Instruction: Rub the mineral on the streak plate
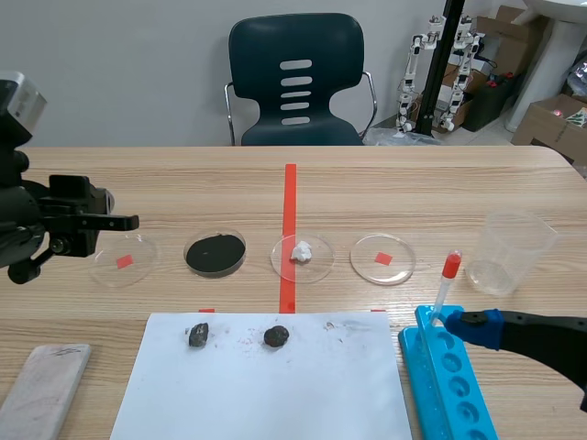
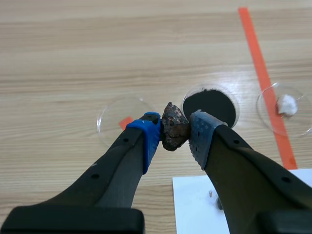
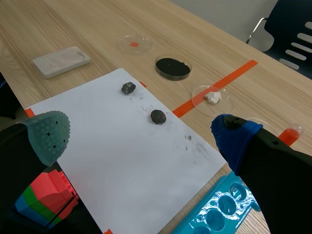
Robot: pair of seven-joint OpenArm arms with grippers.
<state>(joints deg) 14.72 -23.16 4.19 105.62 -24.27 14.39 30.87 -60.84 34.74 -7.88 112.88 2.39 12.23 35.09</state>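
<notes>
Mineral (image 2: 174,127) sits pinched right at the tip of the left hand (image 2: 175,132)

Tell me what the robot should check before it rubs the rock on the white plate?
1. Grip: mineral clamped in the left pincer: ok.
2. Target: streak plate lies flat, nothing on it: ok.
3. Position: mineral above the streak plate: not ok; it hangs by the black powder dish.
4. Other arm: right pincer open, far from the streak plate: ok.
5. Hold-down: streak plate fixed against sliding: cannot tell.
</notes>
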